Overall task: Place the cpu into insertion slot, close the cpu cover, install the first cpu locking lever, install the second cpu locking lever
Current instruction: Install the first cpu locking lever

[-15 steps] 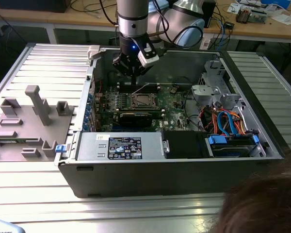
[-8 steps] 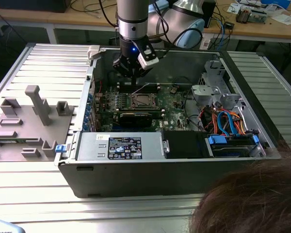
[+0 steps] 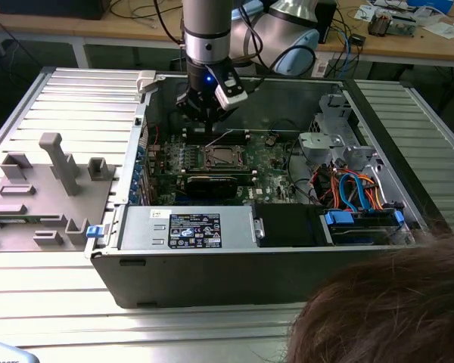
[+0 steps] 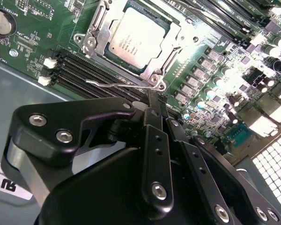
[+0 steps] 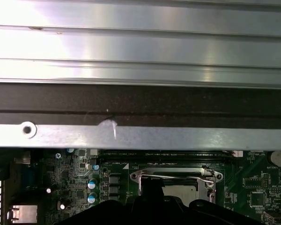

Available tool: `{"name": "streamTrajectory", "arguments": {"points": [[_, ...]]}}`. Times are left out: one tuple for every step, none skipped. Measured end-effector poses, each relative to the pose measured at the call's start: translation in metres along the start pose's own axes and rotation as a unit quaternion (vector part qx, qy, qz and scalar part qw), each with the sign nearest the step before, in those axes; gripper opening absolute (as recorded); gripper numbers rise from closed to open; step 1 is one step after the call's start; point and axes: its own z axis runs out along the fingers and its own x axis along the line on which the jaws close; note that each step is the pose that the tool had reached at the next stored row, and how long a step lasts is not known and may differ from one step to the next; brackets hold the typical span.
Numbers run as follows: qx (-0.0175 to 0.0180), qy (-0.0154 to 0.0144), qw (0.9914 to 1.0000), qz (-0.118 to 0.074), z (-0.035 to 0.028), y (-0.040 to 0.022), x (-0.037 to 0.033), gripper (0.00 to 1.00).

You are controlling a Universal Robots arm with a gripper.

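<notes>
One cpu (image 4: 136,40) seated in insertion slot (image 4: 152,71), silver top showing. One cpu cover (image 4: 175,29) closed flat around it. One thin wire lever (image 4: 113,85) beside socket, toward gripper. Memory slots (image 4: 82,70) alongside, number hard to count. Single gripper (image 4: 152,101) at 6 o'clock of socket in second wrist view, fingers pressed together, holding nothing. Open computer case (image 3: 212,280) on table; person's hair (image 3: 393,310) at 5 o'clock in exterior view.

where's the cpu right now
The cpu sits in the socket on the green board, under the closed cover, just beyond the gripper in the second wrist view.
</notes>
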Motion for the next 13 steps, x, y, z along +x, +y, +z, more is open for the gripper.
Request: {"name": "streamTrajectory", "arguments": {"points": [[0.0000, 0.0000, 1.00000, 0.000, 0.0004, 0.0000, 0.0000, 0.11], [0.0000, 0.0000, 1.00000, 0.000, 0.0007, 0.0000, 0.0000, 0.11], [0.0000, 0.0000, 1.00000, 0.000, 0.0011, 0.0000, 0.0000, 0.11], [0.0000, 0.0000, 1.00000, 0.000, 0.0014, 0.0000, 0.0000, 0.11], [-0.0001, 0.0000, 1.00000, 0.000, 0.0020, 0.0000, 0.0000, 0.11], [-0.0001, 0.0000, 1.00000, 0.000, 0.0026, 0.0000, 0.0001, 0.11], [-0.0001, 0.0000, 1.00000, 0.000, 0.0029, 0.0000, 0.0001, 0.11], [-0.0001, 0.0000, 1.00000, 0.000, 0.0033, 0.0000, 0.0001, 0.11], [0.0000, 0.0000, 1.00000, 0.000, 0.0036, -0.0001, 0.0001, 0.11], [-0.0002, 0.0000, 1.00000, 0.000, 0.0043, -0.0001, 0.0001, 0.11], [-0.0003, 0.0000, 1.00000, 0.000, 0.0052, -0.0001, 0.0002, 0.11], [-0.0003, 0.0000, 1.00000, 0.000, 0.0057, -0.0001, 0.0002, 0.11], [-0.0004, 0.0000, 1.00000, 0.000, 0.0060, -0.0001, 0.0002, 0.11]]}}
